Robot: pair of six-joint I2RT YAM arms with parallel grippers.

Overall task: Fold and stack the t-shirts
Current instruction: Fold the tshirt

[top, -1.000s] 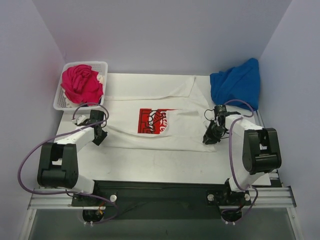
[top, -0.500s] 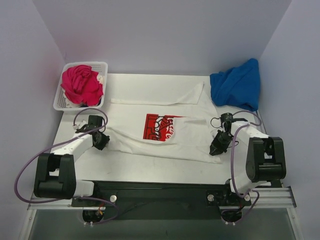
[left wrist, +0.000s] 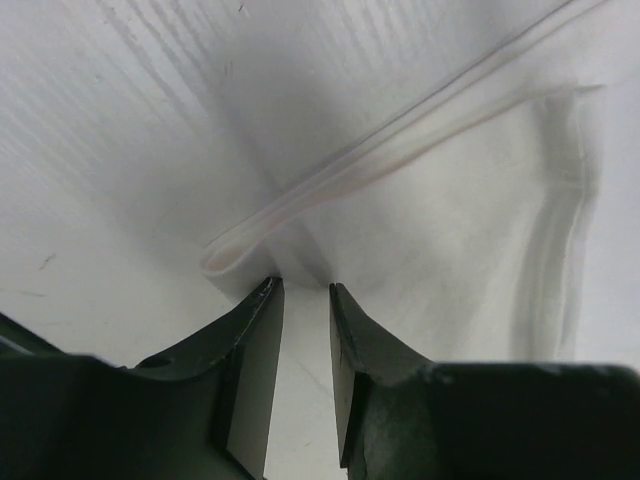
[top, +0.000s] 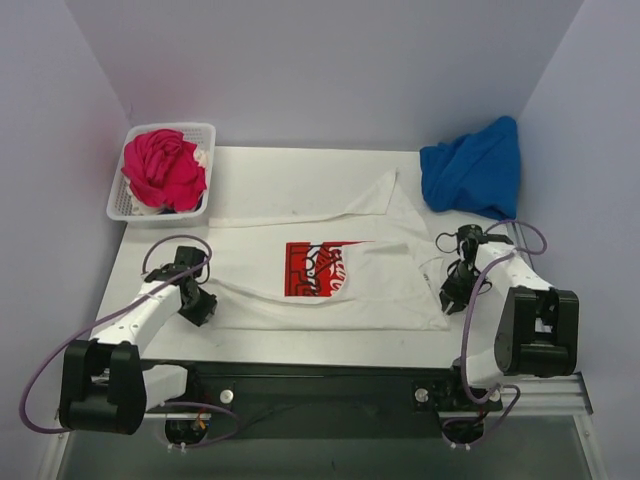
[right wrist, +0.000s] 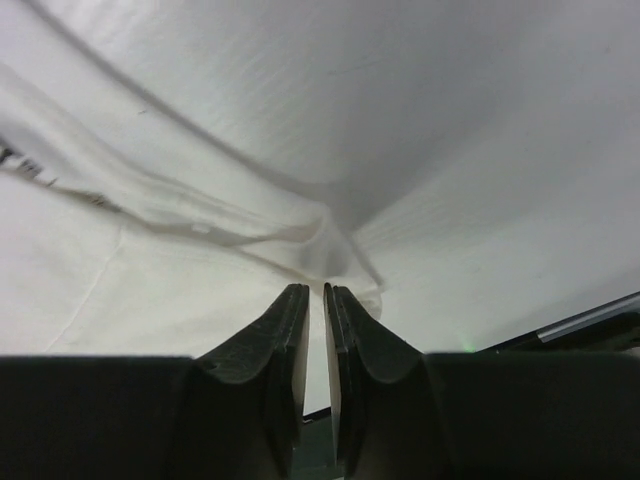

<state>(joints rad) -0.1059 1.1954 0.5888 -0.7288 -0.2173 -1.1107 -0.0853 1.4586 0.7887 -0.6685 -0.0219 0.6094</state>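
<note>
white t-shirt [top: 385, 292]; red chest print [top: 318, 268], unreadable

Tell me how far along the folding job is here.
Nothing is stacked yet. In hand: nothing; the left gripper and right gripper are open just above the near corners of the white shirt, lying rumpled. Remaining: the crumpled blue shirt and the pink shirt in the basket.
</note>
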